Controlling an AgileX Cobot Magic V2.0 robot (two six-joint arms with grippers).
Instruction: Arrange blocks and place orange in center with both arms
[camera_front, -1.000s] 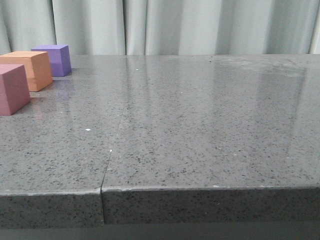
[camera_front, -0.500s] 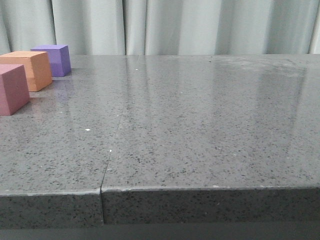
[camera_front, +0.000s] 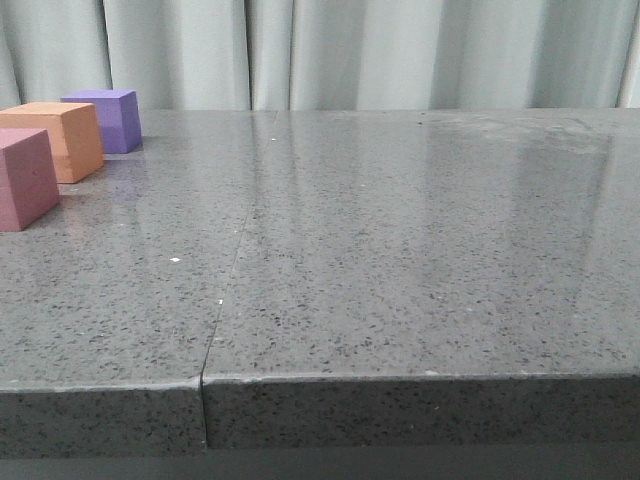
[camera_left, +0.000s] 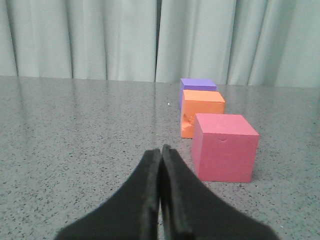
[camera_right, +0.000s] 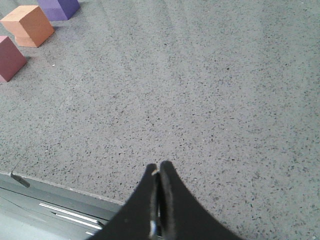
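Grey speckled desk (camera_front: 400, 250): pink cube (camera_front: 25, 178), orange cube (camera_front: 60, 138), purple cube (camera_front: 105, 118) lined along its left edge; left gripper (camera_left: 161, 155) and right gripper (camera_right: 158, 172) both closed, empty

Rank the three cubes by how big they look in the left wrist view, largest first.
1. pink cube
2. orange cube
3. purple cube

They stand in a row running away from the camera, pink nearest, so this order likely reflects distance only; their true sizes may well match.
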